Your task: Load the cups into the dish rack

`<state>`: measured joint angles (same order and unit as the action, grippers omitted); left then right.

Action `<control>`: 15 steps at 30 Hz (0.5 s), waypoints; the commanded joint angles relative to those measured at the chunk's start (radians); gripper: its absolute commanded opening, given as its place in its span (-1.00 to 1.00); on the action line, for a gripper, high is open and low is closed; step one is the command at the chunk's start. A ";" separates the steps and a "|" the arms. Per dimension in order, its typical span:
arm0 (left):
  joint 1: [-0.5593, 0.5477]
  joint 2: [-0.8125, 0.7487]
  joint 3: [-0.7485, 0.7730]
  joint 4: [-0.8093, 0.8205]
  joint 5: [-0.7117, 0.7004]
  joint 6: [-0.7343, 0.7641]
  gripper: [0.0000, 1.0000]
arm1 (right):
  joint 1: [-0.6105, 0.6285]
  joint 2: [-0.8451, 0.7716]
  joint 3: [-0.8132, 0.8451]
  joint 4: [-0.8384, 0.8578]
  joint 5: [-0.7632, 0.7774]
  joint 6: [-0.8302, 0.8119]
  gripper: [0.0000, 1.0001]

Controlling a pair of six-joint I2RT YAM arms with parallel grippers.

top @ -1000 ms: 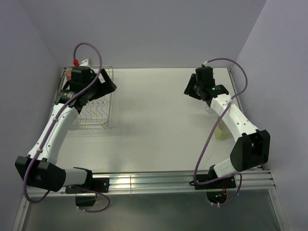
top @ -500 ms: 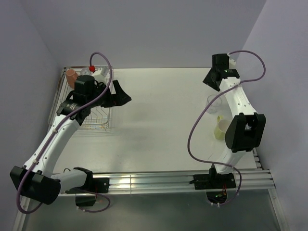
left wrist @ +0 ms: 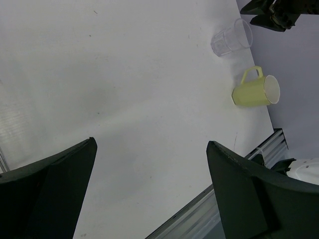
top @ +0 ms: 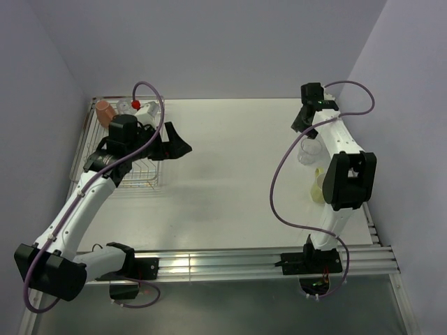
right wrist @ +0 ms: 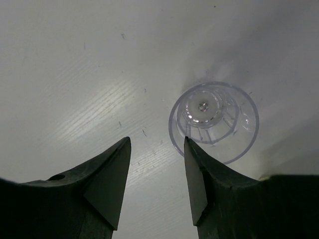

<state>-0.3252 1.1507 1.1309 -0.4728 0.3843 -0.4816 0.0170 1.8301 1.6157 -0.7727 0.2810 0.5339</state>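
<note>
Now: one clear tumbler [right wrist: 214, 122], one yellow mug [left wrist: 254, 91]; one orange mug [top: 105, 110] in rack [top: 143, 178]; left claw [left wrist: 150, 144], right claw [right wrist: 157, 142] spread, empty.

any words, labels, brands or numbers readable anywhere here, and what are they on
None: no words, labels, brands or numbers can be read in any view. The clear tumbler, the yellow mug, the orange cup and the dish rack all show plain surfaces.
</note>
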 commanded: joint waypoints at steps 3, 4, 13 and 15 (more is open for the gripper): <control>-0.002 -0.029 -0.022 0.062 0.034 0.021 0.98 | -0.005 0.021 0.010 0.007 0.035 0.011 0.09; -0.002 -0.028 -0.023 0.065 0.037 0.020 0.99 | -0.005 0.032 0.006 0.009 0.035 0.011 0.09; -0.002 -0.014 -0.033 0.060 0.021 0.024 0.99 | -0.005 0.051 -0.037 0.036 0.027 0.020 0.08; -0.002 -0.011 -0.033 0.060 0.019 0.024 0.98 | -0.005 0.047 -0.053 0.044 0.029 0.018 0.07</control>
<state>-0.3252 1.1469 1.0992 -0.4522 0.3958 -0.4816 0.0170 1.8652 1.5875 -0.7559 0.2844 0.5388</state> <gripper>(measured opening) 0.992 0.537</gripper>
